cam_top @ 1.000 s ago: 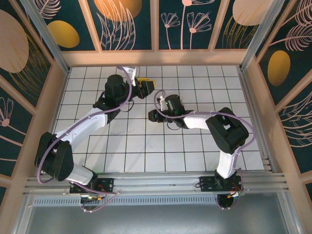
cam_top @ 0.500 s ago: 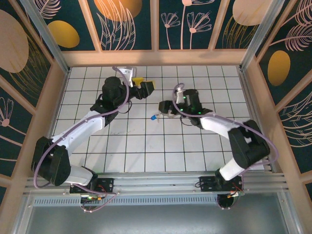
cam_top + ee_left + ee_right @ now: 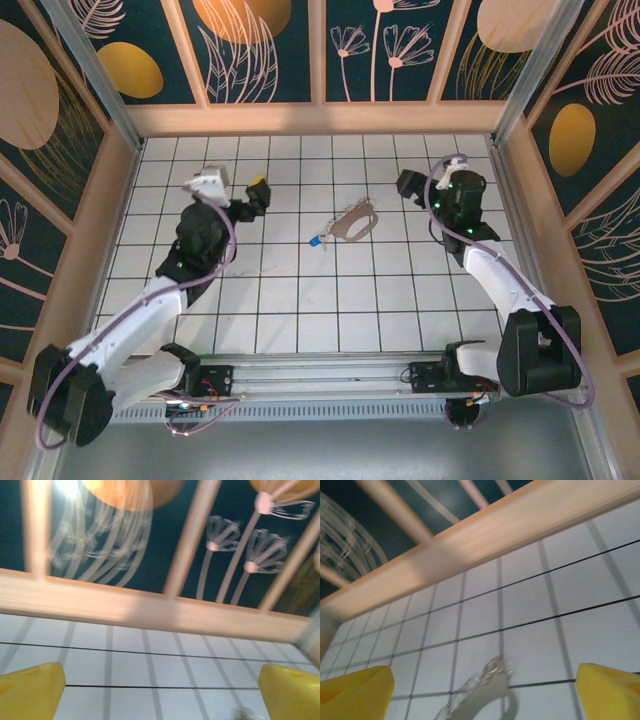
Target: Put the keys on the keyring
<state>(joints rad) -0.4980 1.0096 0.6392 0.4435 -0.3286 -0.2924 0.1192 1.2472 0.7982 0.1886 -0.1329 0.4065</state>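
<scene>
Top external: pale beige oval keyring [image 3: 352, 222] with silvery links lies mid-table. Tiny blue-headed metal key [image 3: 314, 241] sits just beside it at 8 o'clock. Left gripper [image 3: 255, 190] at its 10 o'clock and right gripper [image 3: 408, 184] at 2 o'clock, fingers spread apart, empty.

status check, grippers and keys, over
Left gripper open, empty. Right gripper open, empty. Keyring flat on table between them, blue key beside it, whether joined unclear. Nothing in the way.
</scene>
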